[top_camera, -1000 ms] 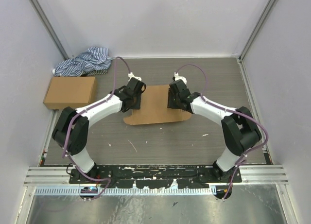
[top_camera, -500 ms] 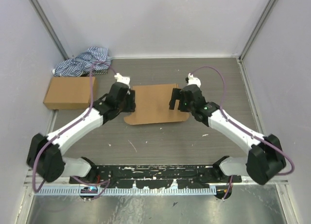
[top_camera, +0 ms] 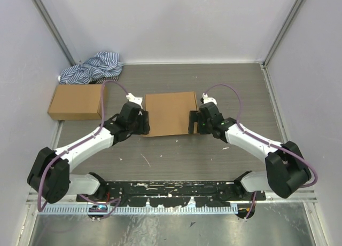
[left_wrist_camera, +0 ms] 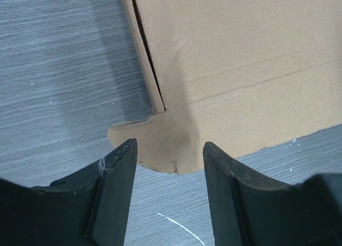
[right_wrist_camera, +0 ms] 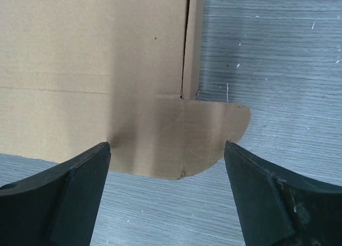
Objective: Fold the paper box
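I am hovering both open and empty: left end effector [left_wrist_camera: 170, 143] over the left tab [left_wrist_camera: 136, 139], right end effector [right_wrist_camera: 166, 145] over the right tab [right_wrist_camera: 224, 126]. The paper box [top_camera: 170, 113] is lying partly folded just ahead. Advisable: pinching both tabs squarely, lifting evenly.

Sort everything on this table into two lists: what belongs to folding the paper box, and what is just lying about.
Part of the job:
paper box
left gripper and right gripper, both open, one at each near corner of it

Just lying about:
closed brown carton, at the left edge
striped cloth, in the far left corner
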Robot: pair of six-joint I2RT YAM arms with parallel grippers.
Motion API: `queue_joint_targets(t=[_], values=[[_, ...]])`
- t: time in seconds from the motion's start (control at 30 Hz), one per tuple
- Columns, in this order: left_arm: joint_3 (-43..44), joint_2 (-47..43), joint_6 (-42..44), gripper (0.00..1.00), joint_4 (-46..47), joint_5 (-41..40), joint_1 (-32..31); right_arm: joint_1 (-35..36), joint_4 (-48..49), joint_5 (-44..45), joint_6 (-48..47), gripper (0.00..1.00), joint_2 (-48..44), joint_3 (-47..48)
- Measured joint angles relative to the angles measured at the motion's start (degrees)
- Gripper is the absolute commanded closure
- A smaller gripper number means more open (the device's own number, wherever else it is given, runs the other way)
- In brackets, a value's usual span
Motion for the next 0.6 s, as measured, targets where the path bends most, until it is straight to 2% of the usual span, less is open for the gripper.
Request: queue_joint_targets(t=[0.6], values=[[-2.5,1.9,0.1,0.4,2.8,2.2,-0.4,0.1,-0.1,-4.3,-2.3,0.16,0.7,0.0]])
